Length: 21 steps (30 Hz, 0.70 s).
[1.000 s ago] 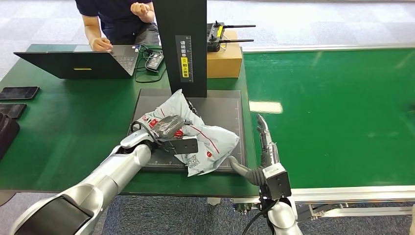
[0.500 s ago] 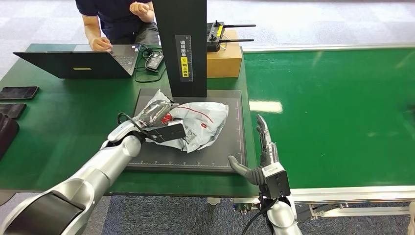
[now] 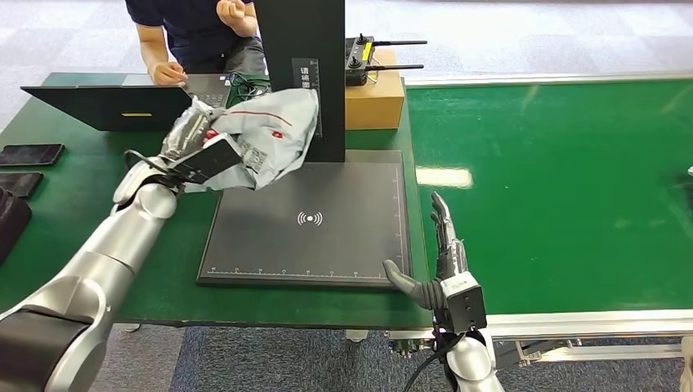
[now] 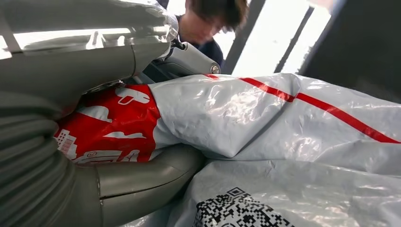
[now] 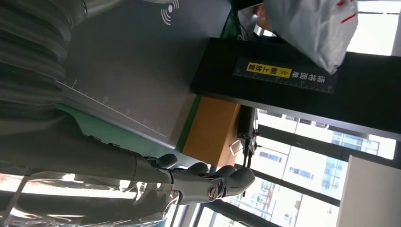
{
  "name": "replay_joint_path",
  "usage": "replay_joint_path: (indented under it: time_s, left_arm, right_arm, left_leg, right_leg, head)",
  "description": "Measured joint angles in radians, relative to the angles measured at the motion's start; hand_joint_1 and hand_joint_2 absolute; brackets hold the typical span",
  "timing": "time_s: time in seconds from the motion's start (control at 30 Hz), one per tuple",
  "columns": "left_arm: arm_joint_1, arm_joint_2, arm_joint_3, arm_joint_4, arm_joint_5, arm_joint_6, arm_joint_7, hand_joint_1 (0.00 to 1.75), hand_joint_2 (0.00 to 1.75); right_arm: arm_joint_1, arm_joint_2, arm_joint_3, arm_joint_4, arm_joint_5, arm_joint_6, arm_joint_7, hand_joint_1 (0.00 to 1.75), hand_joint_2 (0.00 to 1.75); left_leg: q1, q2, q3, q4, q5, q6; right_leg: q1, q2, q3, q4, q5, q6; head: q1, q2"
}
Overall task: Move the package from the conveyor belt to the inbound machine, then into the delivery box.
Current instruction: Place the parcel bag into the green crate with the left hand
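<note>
**Package lifted off the scanner, bound for the delivery box**

The green table [image 3: 98, 237] carries the inbound machine's dark scan plate [image 3: 327, 245] near its right edge, beside the conveyor belt [image 3: 556, 188]. The grey-and-red package [image 3: 270, 135] hangs above the plate's far left corner, gripped by the left hand [image 3: 196, 143]. The right hand [image 3: 441, 245] holds nothing, fingers straight, at the plate's near right corner. Scanning looks done; next comes carrying the bag to the box, which I cannot see.
</note>
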State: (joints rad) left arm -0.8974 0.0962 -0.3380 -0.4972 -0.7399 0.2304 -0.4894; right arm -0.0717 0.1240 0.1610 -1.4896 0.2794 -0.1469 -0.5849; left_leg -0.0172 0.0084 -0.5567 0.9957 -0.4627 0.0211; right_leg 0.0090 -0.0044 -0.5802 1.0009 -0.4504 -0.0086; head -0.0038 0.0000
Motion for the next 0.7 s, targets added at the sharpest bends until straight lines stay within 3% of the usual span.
replay_joint_path:
  time_s: [0.33, 0.7]
  left_arm:
    - [-0.097, 0.107, 0.134, -0.019, -0.020, 0.044, 0.149, 1.66, 1.75]
    - [-0.200, 0.242, 0.295, 0.022, -0.192, 0.161, 0.421, 1.55, 1.75]
  right_arm:
    - [0.036, 0.004, -0.004, -0.050, 0.018, 0.012, 0.011, 0.00, 1.75]
    - [0.035, 0.020, -0.023, -0.051, 0.030, 0.023, 0.013, 0.00, 1.75]
  left_leg:
    - [0.001, 0.002, -0.002, 0.000, 0.000, -0.001]
    - [0.001, 0.003, -0.004, 0.000, 0.001, -0.001]
  right_leg:
    - [0.000, 0.003, -0.002, 0.000, 0.001, -0.001]
    - [0.001, 0.004, -0.004, 0.001, 0.001, -0.002]
  head:
    - [0.000, 0.000]
    - [0.000, 0.000]
